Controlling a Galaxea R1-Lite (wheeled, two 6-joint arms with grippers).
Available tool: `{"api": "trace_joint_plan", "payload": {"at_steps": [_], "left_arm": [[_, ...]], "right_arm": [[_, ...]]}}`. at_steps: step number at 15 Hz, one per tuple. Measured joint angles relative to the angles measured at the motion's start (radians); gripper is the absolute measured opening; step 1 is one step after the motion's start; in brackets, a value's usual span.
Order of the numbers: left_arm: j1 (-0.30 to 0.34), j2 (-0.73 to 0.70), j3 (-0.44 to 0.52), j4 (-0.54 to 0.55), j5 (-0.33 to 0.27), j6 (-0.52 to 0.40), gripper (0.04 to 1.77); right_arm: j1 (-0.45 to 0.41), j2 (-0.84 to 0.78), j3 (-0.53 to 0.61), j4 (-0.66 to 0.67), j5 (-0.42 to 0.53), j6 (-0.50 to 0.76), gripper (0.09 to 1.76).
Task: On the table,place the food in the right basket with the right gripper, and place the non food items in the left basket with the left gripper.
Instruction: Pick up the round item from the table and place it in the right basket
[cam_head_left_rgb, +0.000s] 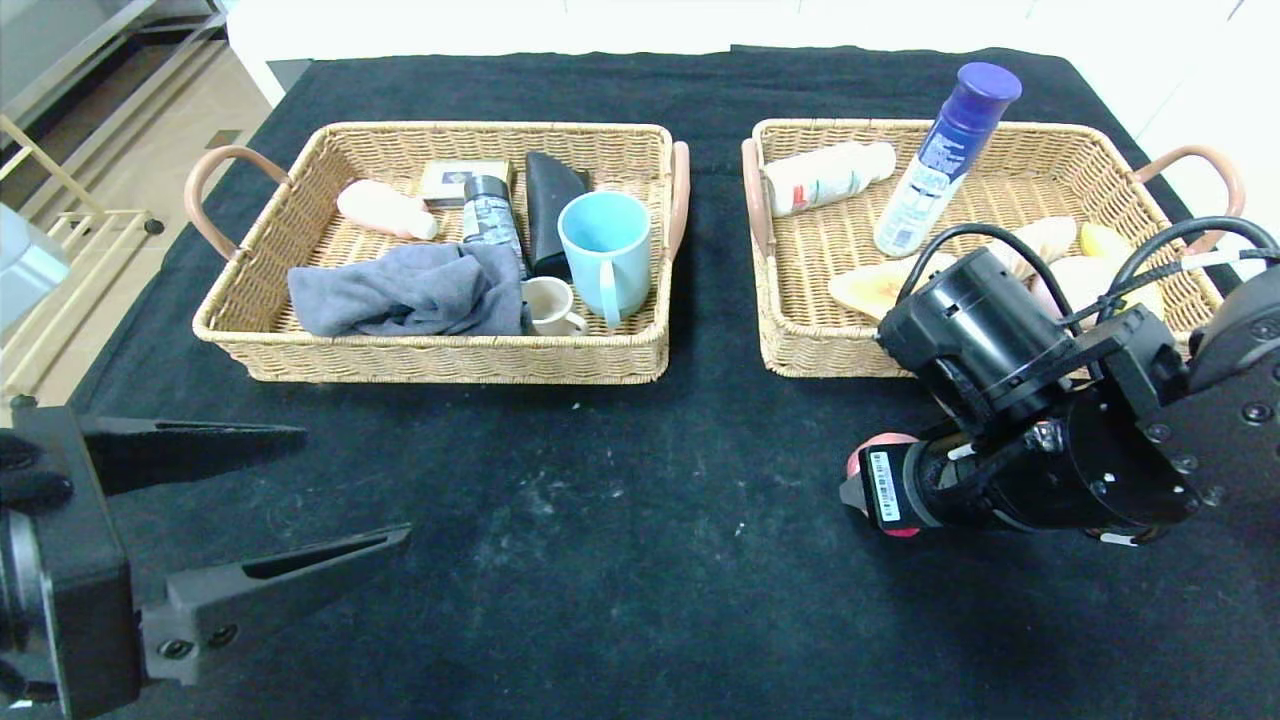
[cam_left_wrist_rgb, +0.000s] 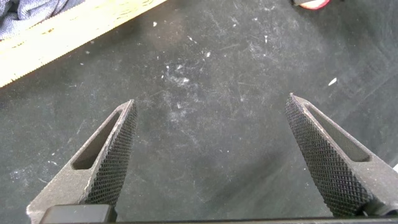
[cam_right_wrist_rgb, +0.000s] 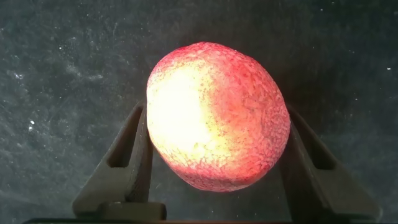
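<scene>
At the near left edge of the bench (cam_head_left_rgb: 620, 560), my left gripper (cam_head_left_rgb: 355, 485) hovers well above the cloth with its jaws spread wide, and nothing is between them; in the left wrist view only black cloth shows between the two fingers (cam_left_wrist_rgb: 112, 162). On the near right side, my right gripper (cam_right_wrist_rgb: 211, 155) points down at the cloth, and its jaws are clenched on the red-pink peach (cam_right_wrist_rgb: 217, 124), one finger pressing each side of it. From the head view only a small red part of the peach (cam_head_left_rgb: 875, 445) is visible under my right arm, in front of the right basket (cam_head_left_rgb: 800, 350).

Farther back, the left basket (cam_head_left_rgb: 440, 360) contains a grey cloth (cam_head_left_rgb: 410, 290), a light blue mug (cam_head_left_rgb: 605, 250), a small cream cup (cam_head_left_rgb: 550, 305), a dark spray can (cam_head_left_rgb: 490, 215), a black object (cam_head_left_rgb: 550, 195), a pale pink bottle (cam_head_left_rgb: 385, 210) and a small box (cam_head_left_rgb: 455, 180). The right basket contains a white bottle (cam_head_left_rgb: 830, 175) lying on its side, a spray bottle with a purple cap (cam_head_left_rgb: 945, 150) and some pale yellow-orange pieces (cam_head_left_rgb: 875, 288), partly hidden by my arm.
</scene>
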Motion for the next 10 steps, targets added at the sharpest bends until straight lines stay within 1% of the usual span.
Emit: {"api": "trace_joint_plan", "payload": {"at_steps": [6,8,10], "left_arm": [[0.0,0.0,0.0,0.0,0.0,0.0,1.72],[0.0,0.0,0.0,0.0,0.0,0.0,1.72],[0.001,0.0,0.0,-0.001,0.0,0.0,1.72]], "right_arm": [[0.024,-0.004,-0.009,0.007,-0.001,-0.004,1.19],[0.037,-0.016,-0.041,0.051,-0.003,-0.007,1.18],[0.04,-0.03,-0.076,0.071,-0.034,-0.03,1.18]]}}
